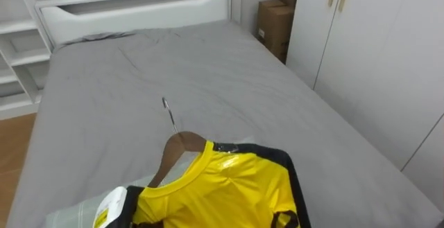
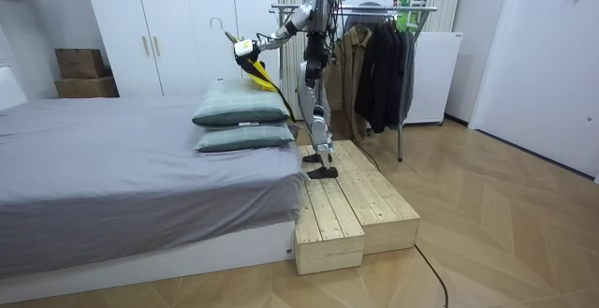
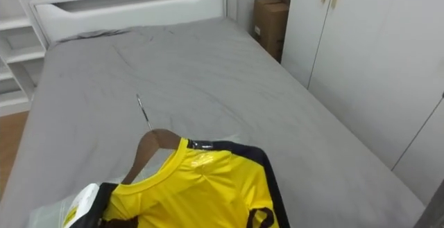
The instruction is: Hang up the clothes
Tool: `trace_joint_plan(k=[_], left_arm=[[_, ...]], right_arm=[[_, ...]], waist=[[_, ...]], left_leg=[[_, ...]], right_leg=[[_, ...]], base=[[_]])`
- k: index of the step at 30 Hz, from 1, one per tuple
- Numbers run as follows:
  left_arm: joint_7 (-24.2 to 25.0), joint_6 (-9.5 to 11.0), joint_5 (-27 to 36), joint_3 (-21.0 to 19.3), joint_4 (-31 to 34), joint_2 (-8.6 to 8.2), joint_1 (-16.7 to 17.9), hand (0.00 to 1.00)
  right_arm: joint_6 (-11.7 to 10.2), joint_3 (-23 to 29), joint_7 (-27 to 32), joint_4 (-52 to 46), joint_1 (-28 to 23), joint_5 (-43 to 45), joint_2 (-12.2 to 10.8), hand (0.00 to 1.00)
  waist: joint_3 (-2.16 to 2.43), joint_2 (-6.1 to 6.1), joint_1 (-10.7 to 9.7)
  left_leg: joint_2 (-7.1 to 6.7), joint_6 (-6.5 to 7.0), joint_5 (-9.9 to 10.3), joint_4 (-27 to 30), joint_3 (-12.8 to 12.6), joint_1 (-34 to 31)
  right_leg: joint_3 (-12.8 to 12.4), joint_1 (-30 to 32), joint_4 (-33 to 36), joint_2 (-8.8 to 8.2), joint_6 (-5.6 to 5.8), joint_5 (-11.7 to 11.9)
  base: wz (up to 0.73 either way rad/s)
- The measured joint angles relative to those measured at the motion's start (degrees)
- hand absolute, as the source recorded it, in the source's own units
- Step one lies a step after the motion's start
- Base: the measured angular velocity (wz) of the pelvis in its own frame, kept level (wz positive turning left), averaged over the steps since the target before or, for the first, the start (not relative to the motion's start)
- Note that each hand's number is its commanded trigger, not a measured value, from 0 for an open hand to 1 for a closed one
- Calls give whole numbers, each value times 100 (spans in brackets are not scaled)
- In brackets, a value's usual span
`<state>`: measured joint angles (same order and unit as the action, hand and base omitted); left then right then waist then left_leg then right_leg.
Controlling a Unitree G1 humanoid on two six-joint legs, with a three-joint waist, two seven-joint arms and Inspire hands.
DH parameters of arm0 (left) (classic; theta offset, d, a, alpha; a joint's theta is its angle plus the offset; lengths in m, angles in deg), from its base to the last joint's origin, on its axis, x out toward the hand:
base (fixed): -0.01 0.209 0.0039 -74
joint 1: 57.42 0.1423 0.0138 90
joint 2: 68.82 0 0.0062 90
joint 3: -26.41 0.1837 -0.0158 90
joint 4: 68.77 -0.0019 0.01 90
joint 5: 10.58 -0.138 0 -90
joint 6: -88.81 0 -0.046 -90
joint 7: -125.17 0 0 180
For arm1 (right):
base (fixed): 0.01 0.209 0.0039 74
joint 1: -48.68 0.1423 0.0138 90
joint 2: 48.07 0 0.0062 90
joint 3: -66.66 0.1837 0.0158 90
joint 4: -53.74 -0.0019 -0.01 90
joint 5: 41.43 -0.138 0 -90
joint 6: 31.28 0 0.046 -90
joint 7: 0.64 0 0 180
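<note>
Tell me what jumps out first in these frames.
A bright yellow shirt with dark trim, on a wooden hanger, held up over the grey bed. In the room view the robot stands on a wooden platform beside the bed, with a rack of dark coats behind it.

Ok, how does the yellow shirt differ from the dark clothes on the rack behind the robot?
The yellow shirt is bright yellow with dark trim; the dark clothes are black and olive. The yellow shirt is one piece, held up above the pillows; the dark clothes are several, side by side on the rack. Both hang clear of the floor.
</note>
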<state>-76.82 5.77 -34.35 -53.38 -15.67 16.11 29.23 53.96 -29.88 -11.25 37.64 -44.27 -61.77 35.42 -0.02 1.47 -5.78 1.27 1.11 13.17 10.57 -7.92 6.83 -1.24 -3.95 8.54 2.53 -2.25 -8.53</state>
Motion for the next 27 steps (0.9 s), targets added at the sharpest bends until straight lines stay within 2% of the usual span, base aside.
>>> trace_joint_plan(k=[5,8,10,16,19,21,22,24,27], left_arm=[[2,-12,62,-3,336,9,5,100],[7,-33,50,-35,678,105,7,100],[9,-38,49,-207,988,135,8,100],[-147,-26,70,-383,1324,239,5,100],[-164,-26,66,-385,1325,354,5,100],[-165,-36,51,-388,1330,442,5,100],[-164,-42,52,-389,1334,446,5,100],[-170,-47,53,-386,1405,461,5,100],[-230,-46,31,-358,1441,472,4,100]], right_arm=[[74,127,41,-2,-17,24,-5,0],[112,327,129,-37,-32,276,-6,0],[111,542,189,-51,-32,590,-7,0],[111,588,489,-59,-16,987,14,0],[122,603,916,-191,-13,1683,37,0],[238,621,1295,-526,-39,2559,80,0],[240,625,1371,-599,-39,2748,94,0],[261,646,1726,-1184,-34,3654,199,0],[215,698,2178,-1971,49,4362,322,0]], waist=[[-19,-30,-5],[-34,-61,-20],[-39,-79,-24],[-12,-91,-24],[-5,-102,-1],[-2,-100,2],[1,-96,1],[4,-91,-5],[5,-88,-5]], left_leg=[[-6,0,0,-26,0,75],[-9,0,0,-21,0,85],[-9,0,0,-17,1,86],[-9,0,0,-6,-1,108],[-8,0,0,-1,-8,102],[-10,0,0,15,-7,80],[-11,0,0,20,-6,80],[-14,2,-1,30,-11,87],[-11,4,-4,29,-31,97]], right_leg=[[-1,-63,0,-2,0,0],[-6,-73,1,-4,2,-2],[-11,-70,9,-4,2,-2],[-16,-97,16,-3,2,-2],[-17,-82,29,-3,2,-2],[-6,-67,36,-8,2,-2],[-4,-67,41,-10,2,-2],[-10,-46,98,-12,3,-2],[-17,-23,140,-8,3,-2]], base=[[0],[0],[0],[0],[0],[0],[0],[-2],[-3]])
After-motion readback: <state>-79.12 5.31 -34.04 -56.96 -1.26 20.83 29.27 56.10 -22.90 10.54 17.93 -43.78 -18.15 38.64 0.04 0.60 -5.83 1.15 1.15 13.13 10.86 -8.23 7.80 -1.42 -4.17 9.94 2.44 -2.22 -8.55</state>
